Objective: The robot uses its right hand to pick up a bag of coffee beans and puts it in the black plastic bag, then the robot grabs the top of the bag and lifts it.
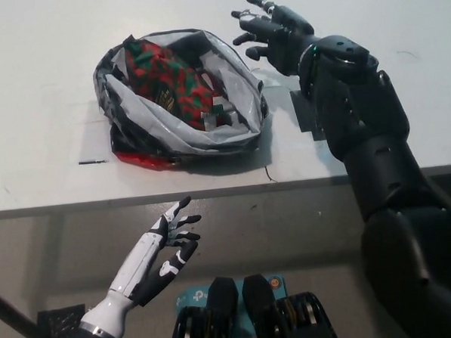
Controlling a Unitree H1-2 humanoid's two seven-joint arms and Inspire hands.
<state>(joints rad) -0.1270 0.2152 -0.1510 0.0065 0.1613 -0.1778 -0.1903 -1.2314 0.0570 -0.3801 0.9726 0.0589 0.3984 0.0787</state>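
Right hand (275, 31) hovers fingers spread beside the black plastic bag (180, 133), coffee bag (166, 77) inside; left hand (169, 244) rests low, fingers loosely apart

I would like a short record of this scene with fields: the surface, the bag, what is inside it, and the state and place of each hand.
surface: white table
bag: black plastic bag, mouth open, lying on the table
contents: red and green coffee bean bag, inside the plastic bag
under the bag: a red edge shows at its front, what it is cannot be told
right hand: black, open, fingers spread, to the right of the bag's far rim, not touching it
left hand: white, open, holds nothing, in front of the table edge
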